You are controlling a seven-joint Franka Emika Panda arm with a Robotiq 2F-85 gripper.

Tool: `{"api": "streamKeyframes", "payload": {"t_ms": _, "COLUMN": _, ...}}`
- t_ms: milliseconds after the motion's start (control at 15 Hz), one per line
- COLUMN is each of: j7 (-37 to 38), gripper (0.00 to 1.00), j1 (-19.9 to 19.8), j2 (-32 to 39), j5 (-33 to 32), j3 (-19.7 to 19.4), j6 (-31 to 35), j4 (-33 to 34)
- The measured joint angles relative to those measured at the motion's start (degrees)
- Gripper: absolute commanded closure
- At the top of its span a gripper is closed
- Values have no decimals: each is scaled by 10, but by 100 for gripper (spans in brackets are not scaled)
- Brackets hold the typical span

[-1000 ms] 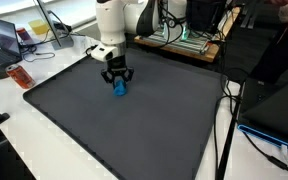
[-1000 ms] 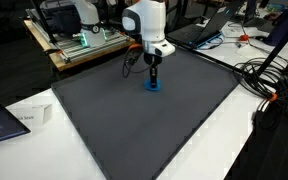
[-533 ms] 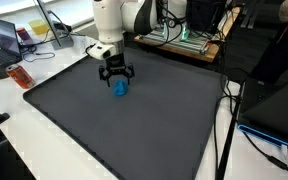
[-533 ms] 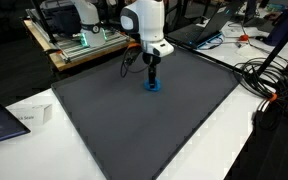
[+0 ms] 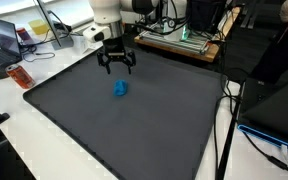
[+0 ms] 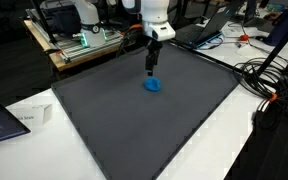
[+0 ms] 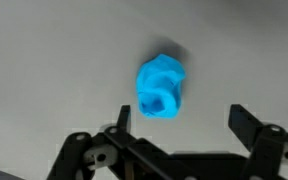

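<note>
- White table [image 5: 9,135]: carries the whole setup, with its bare edge showing around the mat in both exterior views.
- Dark grey mat [image 5: 144,125]: covers most of the tabletop and lies flat. The only thing on it is the blue lump. In the wrist view it fills the background as plain grey.
- Arm [image 5: 108,10]: white, and comes down from the far edge of the mat. Its wrist points straight down over the far part of the mat.
- Laptop [image 5: 6,38]: open on the table beyond the mat's corner, well apart from the arm.
- White box [image 6: 32,116]: sits on the table just off the mat's near edge in an exterior view.
- Gripper [image 5: 116,68]: black and released, with both fingers spread wide and nothing between them. It hangs in the air above the mat, clear of the lump. In an exterior view [image 6: 151,72] it stands just above the lump with a gap showing between them. The wrist view [image 7: 181,122] shows the two fingertips far apart at the bottom of the frame.
- Reddish item [image 5: 20,75]: small, and lies on the table beside the mat's edge. It is a drink can.
- Blue lump [image 5: 120,89]: small, crumpled and bright blue. It rests on the mat under the gripper, touching neither finger. It also shows in an exterior view [image 6: 153,85]. In the wrist view [image 7: 161,87] it lies ahead of the fingertips and nearer the left one in that picture.
</note>
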Motion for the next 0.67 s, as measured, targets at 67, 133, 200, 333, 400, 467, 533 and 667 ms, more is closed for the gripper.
{"api": "streamKeyframes", "payload": {"t_ms": 67, "j7": 25, "gripper": 0, "j1": 9, "j2": -12, "j5": 0, "j3": -2, "j6": -13, "j4": -2}}
{"api": "streamKeyframes", "payload": {"t_ms": 133, "j7": 51, "gripper": 0, "j1": 19, "j2": -24, "j5": 0, "j3": -5, "j6": -24, "j4": -6}}
{"api": "streamKeyframes", "payload": {"t_ms": 200, "j7": 79, "gripper": 0, "j1": 31, "j2": -35, "j5": 0, "j3": -8, "j6": -31, "j4": -10}}
{"api": "streamKeyframes", "payload": {"t_ms": 333, "j7": 140, "gripper": 0, "j1": 50, "j2": -55, "j5": 0, "j3": -14, "j6": -33, "j4": -25}}
{"api": "streamKeyframes", "payload": {"t_ms": 400, "j7": 168, "gripper": 0, "j1": 57, "j2": -64, "j5": 0, "j3": -16, "j6": -30, "j4": -35}}
{"api": "streamKeyframes", "payload": {"t_ms": 467, "j7": 193, "gripper": 0, "j1": 62, "j2": -72, "j5": 2, "j3": -18, "j6": -22, "j4": -47}}
{"api": "streamKeyframes", "payload": {"t_ms": 533, "j7": 215, "gripper": 0, "j1": 65, "j2": -81, "j5": 8, "j3": -20, "j6": -9, "j4": -62}}
{"api": "streamKeyframes", "payload": {"t_ms": 667, "j7": 246, "gripper": 0, "j1": 65, "j2": -98, "j5": 26, "j3": -22, "j6": 35, "j4": -96}}
